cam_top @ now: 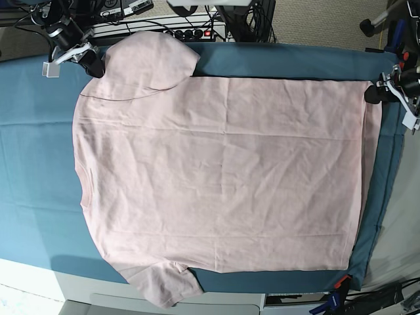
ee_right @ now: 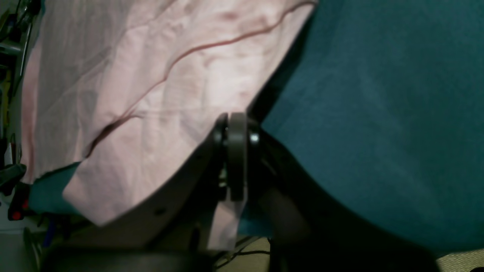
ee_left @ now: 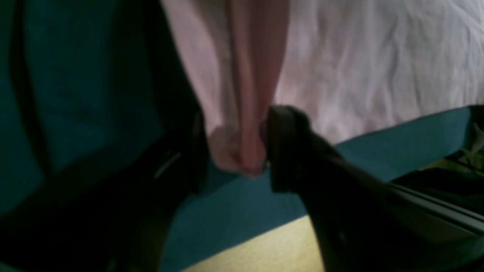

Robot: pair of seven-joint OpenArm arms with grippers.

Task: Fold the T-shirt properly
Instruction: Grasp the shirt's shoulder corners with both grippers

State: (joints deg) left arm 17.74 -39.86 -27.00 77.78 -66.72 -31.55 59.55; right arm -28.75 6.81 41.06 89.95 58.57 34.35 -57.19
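The pale pink T-shirt (cam_top: pixel 223 170) lies spread flat, plain side up, on the teal table cloth (cam_top: pixel 33 164), with one sleeve at the back left and one at the front. My left gripper (cam_top: pixel 373 93) is at the shirt's back right corner; in the left wrist view it (ee_left: pixel 242 158) is part open around a bunched fold of pink fabric (ee_left: pixel 378 68). My right gripper (cam_top: pixel 95 65) is at the back left by the sleeve; in the right wrist view it (ee_right: pixel 236 158) is shut on the shirt's edge (ee_right: pixel 151 75), and a strip of fabric hangs below the pads.
A power strip and cables (cam_top: pixel 190 29) lie behind the table's back edge. A clamp (cam_top: pixel 338 285) holds the cloth at the front right corner. The table's white front edge (cam_top: pixel 39 275) shows at the lower left. Bare floor shows past the cloth in the left wrist view (ee_left: pixel 264 249).
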